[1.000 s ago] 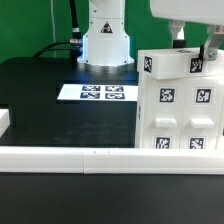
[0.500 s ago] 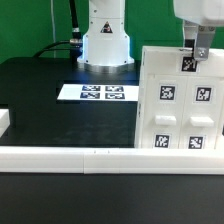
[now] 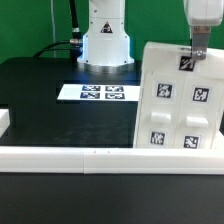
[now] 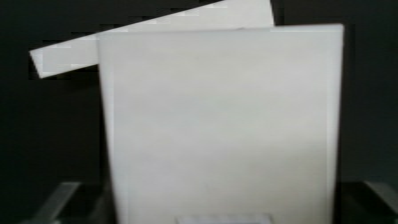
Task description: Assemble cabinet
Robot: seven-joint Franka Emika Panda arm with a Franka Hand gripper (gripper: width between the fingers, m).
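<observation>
Cabinet (image 3: 178,98) sits on exterior view's right, near the front rail (image 3: 80,158), tilted off square. Rigid hollow plastic, prob light but bulky, smooth/slippery faces. Gripper (image 3: 199,55) at its top edge, jaws wide, apparently straddling its whole thickness; firm hold unclear. Grab across the front and back faces.

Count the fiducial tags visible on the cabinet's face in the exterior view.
5. On the large boxy white plastic cabinet: one at the top by the pincer, two in the middle row, two in the bottom row. Other faces may carry more.
</observation>
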